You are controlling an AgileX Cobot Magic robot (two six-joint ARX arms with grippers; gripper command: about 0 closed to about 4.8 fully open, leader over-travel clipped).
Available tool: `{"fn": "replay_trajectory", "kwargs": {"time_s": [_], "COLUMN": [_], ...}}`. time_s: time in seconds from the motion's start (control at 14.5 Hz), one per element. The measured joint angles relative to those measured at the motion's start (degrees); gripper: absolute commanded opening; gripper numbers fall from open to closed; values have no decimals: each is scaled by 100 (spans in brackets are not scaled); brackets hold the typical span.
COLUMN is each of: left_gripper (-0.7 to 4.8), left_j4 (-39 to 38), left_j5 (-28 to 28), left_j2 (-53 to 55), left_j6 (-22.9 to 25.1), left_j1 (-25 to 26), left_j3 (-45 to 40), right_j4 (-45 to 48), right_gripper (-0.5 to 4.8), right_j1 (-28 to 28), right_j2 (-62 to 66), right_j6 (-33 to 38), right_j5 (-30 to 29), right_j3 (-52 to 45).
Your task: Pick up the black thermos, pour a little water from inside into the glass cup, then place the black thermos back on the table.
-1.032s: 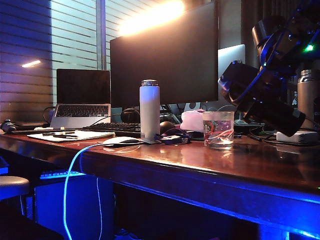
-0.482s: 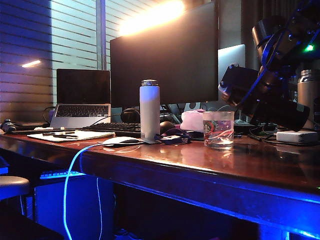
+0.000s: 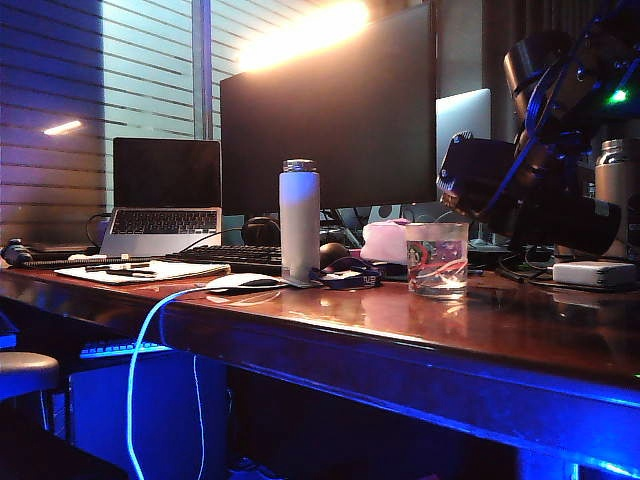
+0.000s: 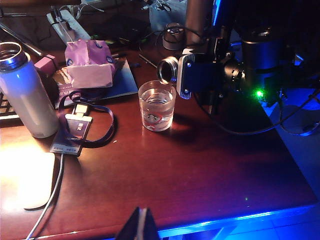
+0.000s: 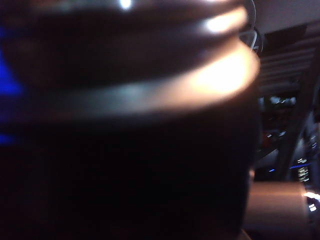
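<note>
The black thermos (image 3: 560,215) hangs in the air, tipped almost level, with its metallic rim (image 4: 168,70) over the far side of the glass cup (image 3: 437,258). My right gripper (image 3: 478,172) is shut on the thermos near its neck. In the right wrist view the dark thermos (image 5: 125,165) fills the picture and hides the fingers. The glass cup (image 4: 157,105) stands upright on the table (image 3: 400,330) with some water in it. No stream shows. My left gripper (image 4: 141,226) is shut on nothing, over the table's front edge (image 4: 210,222).
A white bottle (image 3: 299,220) stands left of the cup, with a mouse (image 3: 245,283) and a card on a lanyard (image 4: 75,132) beside it. Behind are a monitor (image 3: 330,110), a laptop (image 3: 165,190) and a pink box (image 4: 90,65). A steel-grey bottle (image 3: 617,190) stands far right.
The right wrist has rolled and the thermos now lies flatter, its base end raised. The cup and the left gripper have not moved.
</note>
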Motion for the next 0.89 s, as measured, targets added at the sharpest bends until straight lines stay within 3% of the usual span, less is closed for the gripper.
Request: {"fn": "replay_trajectory", "kwargs": {"time_s": [0.62, 0.89], "left_gripper": [-3, -3], "left_j4": [15, 15], "left_j5": [33, 35], "left_j2": [0, 2], "left_j6": [0, 0], "left_j1": [2, 2], "left_j3": [0, 0], "right_j4": [205, 205], "right_gripper": [27, 36], "right_j1": [7, 7], "right_j2": [286, 286], "right_j6": [-105, -756], "right_j5": [216, 225], "right_j3": [299, 299]}}
